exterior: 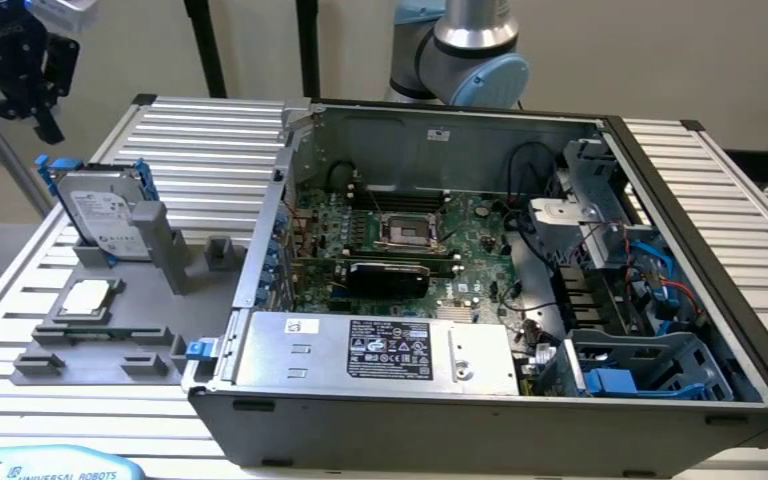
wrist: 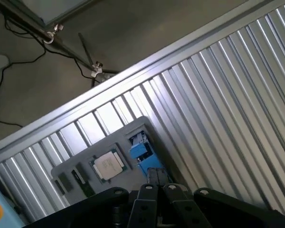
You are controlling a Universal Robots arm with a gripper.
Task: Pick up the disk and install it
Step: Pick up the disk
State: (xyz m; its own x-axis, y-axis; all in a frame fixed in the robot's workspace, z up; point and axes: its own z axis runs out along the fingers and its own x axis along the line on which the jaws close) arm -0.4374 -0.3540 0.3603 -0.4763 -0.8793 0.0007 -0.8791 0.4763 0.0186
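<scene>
**Exterior view**
- Item: the disk, a flat silver-grey hard drive with a white printed label in a bright blue plastic carrier. It stands on edge, leaning slightly, in a slot of the grey moulded fixture on the ribbed aluminium table. This is at the exterior view's left, just beside the open grey computer case.
- Tool: the black gripper hangs above the disk and well apart from it, carrying nothing.
- Adjacent: a small square silver processor chip lies flat on the same fixture. A silver power supply box with a black label sits inside the case.

**Wrist view**
- Tool: the gripper has its fingers drawn together with nothing between them.
- Item: the disk shows as a blue carrier edge just beyond the fingertips, and the processor chip lies beside it.

**Handling (judged)**
- Rigid and dense for its size, with smooth metal faces that are likely to slip.
- Sensitive to knocks.
- The raised upper edge is free. The best hold is across the two flat faces near that edge, or on the blue carrier rails.
</scene>
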